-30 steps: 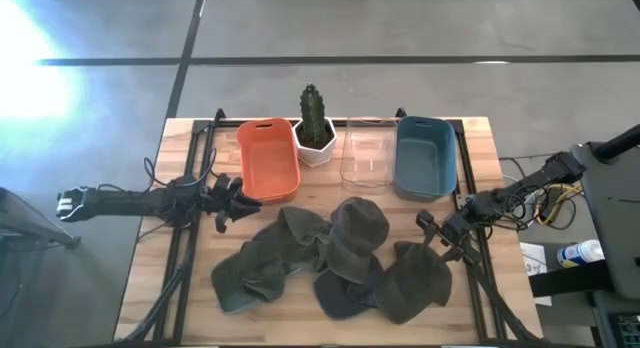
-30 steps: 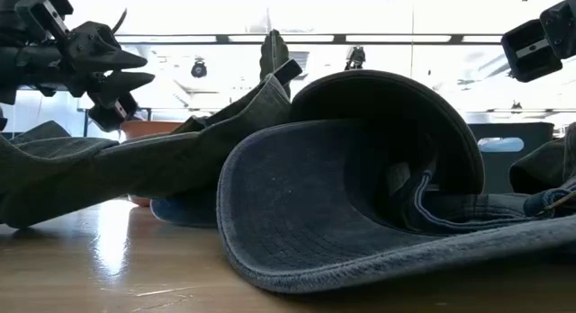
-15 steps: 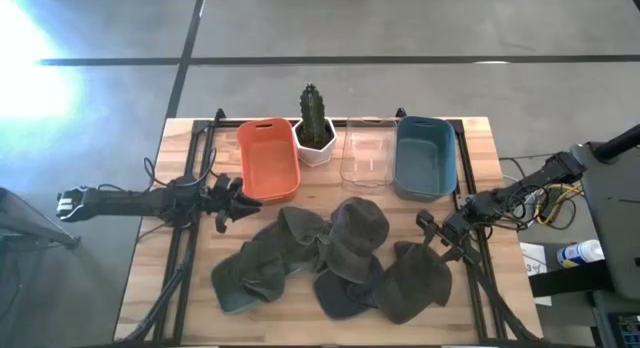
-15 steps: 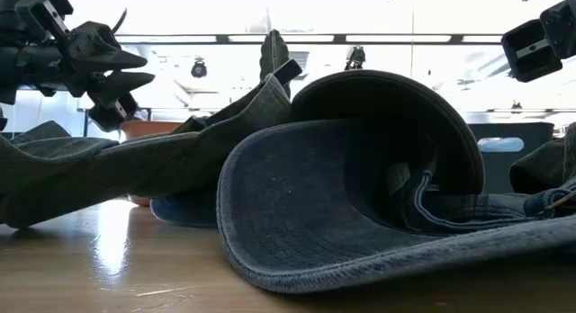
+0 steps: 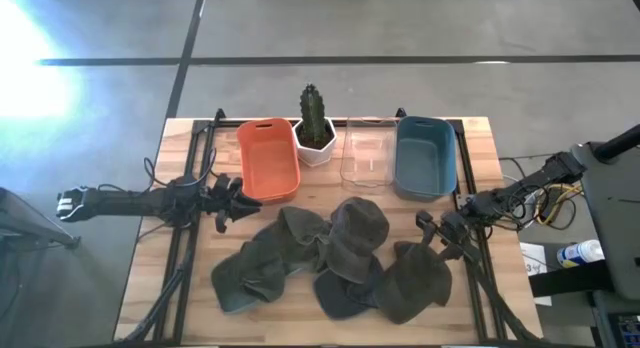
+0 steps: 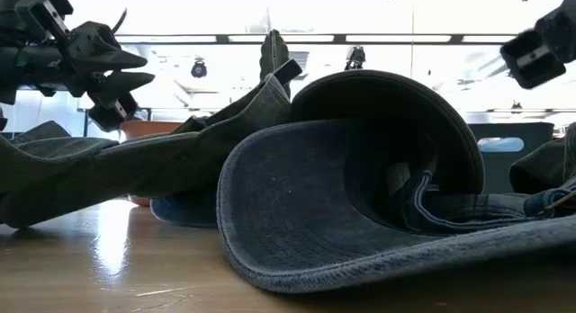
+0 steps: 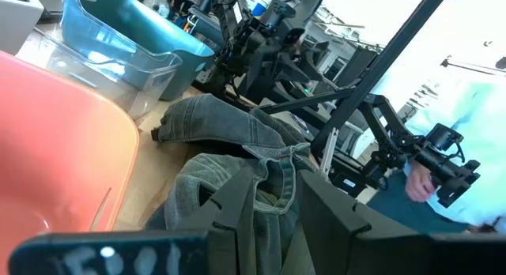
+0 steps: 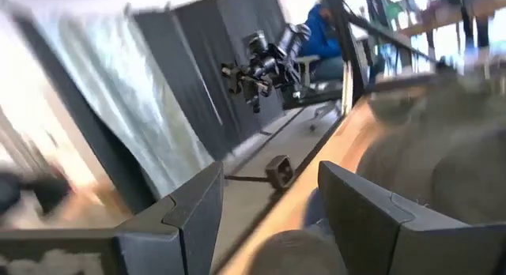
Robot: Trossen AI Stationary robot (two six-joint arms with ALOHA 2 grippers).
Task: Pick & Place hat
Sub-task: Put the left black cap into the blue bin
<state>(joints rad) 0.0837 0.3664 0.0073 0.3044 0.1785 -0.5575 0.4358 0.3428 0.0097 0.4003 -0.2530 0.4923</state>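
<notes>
Several dark grey and olive cloth hats (image 5: 340, 258) lie heaped and overlapping on the near half of the wooden table; in the low view one grey hat (image 6: 360, 196) rests on its brim with its hollow facing the camera. My left gripper (image 5: 232, 200) hovers open above the table just left of the heap, fingers pointing right toward it (image 6: 144, 68), with hats (image 7: 237, 141) ahead of the fingers in its wrist view (image 7: 273, 220). My right gripper (image 5: 432, 231) is open at the heap's right side, above the rightmost hat (image 5: 412, 283), touching nothing (image 8: 273, 220).
Along the far edge stand an orange bin (image 5: 268, 160), a potted cactus (image 5: 314, 128), a clear bin (image 5: 366, 160) and a blue bin (image 5: 425, 156). Bare wood shows at the table's left (image 5: 190, 278) and right near corners. A person sits in the room beyond (image 7: 443, 188).
The right gripper has shifted slightly and tipped; its body in the low view sits a little lower and tilted, and its wrist view is blurred. The left gripper and the hats have kept still.
</notes>
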